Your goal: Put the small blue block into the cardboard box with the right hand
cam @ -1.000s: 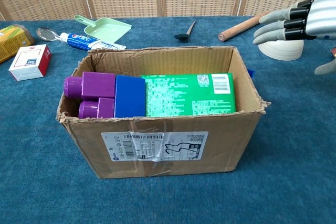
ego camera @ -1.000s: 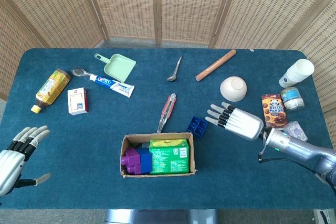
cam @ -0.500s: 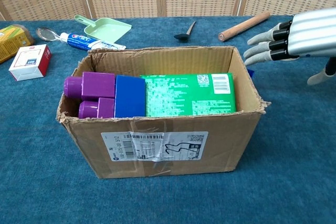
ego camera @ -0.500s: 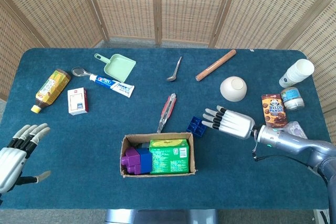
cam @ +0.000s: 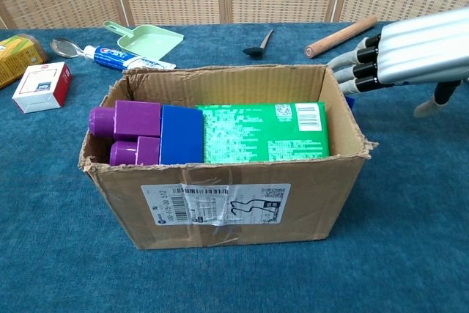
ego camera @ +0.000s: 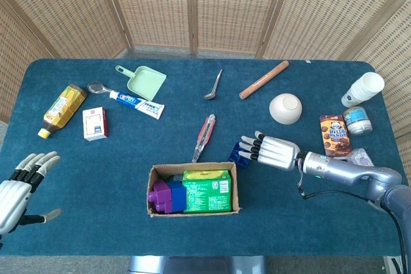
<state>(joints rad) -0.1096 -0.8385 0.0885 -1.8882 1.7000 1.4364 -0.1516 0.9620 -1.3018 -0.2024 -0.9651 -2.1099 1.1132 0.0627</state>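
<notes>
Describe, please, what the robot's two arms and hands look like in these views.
The right hand has a ribbed silver metal back, black segments along the fingers and pale grey fingertips. Its forearm is a smooth silver tube with a small green light and a thin black cable at the wrist. The left hand shows the same silver, black and grey build.

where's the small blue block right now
In the head view the small blue block sits on the table just beyond the cardboard box's right corner, under the right hand's fingertips, right of the red tongs.
</notes>
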